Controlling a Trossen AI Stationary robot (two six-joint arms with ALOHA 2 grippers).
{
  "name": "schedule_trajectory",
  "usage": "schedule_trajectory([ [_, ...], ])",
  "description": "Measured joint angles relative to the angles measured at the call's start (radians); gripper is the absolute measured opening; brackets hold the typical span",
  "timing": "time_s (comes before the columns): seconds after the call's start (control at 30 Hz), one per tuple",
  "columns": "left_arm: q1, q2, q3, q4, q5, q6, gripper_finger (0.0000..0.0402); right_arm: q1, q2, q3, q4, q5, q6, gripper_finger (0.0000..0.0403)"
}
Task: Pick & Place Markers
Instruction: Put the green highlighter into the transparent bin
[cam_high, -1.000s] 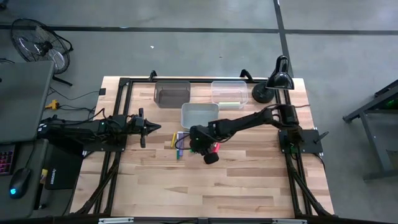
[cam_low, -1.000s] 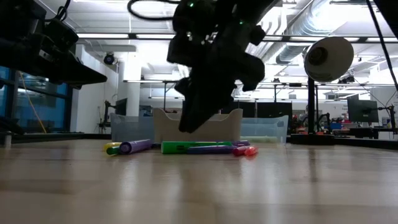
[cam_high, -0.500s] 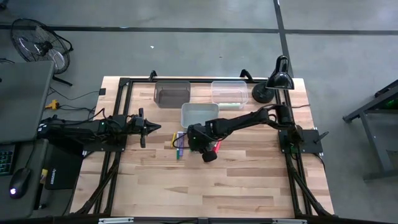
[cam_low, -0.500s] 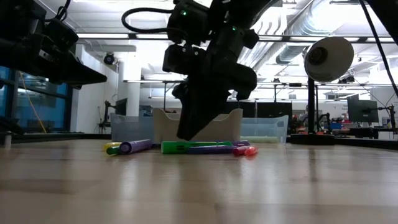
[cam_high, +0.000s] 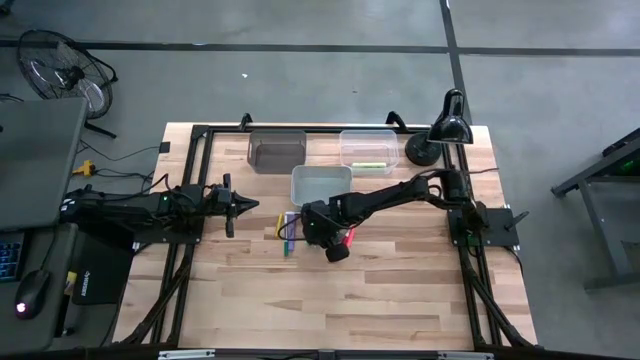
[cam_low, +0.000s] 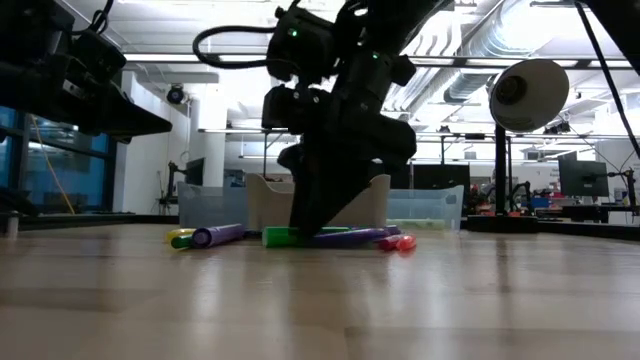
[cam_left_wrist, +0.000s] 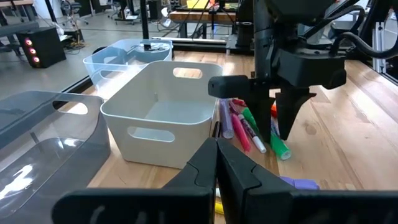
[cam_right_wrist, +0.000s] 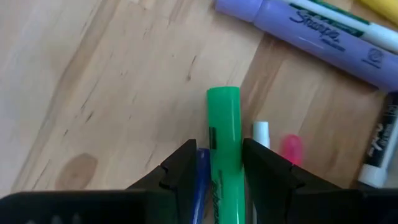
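The green marker lies on the desk among the other markers, just near the white bin. The right gripper's half-open fingers straddle it. Compared with a second ago, this gripper has come down to the pile. The left gripper waits at the left with its fingers closed, empty.
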Motion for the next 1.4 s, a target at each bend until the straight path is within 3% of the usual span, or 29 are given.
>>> schedule_trajectory([
  [0.23, 0.0, 0.0, 0.0, 0.0, 0.0, 0.0, 0.0001, 0.0, 0.009, 0.001, 0.011, 0.002, 0.0, 0.0114],
  [0.6, 0.0, 0.0, 0.0, 0.0, 0.001, 0.0, 0.0001, 0.0, 0.026, 0.002, -0.002, 0.009, -0.001, 0.0071],
  [1.4, 0.0, 0.0, 0.0, 0.0, 0.002, 0.0, 0.0001, 0.0, 0.023, 0.0, -0.018, 0.031, 0.025, 0.0072],
])
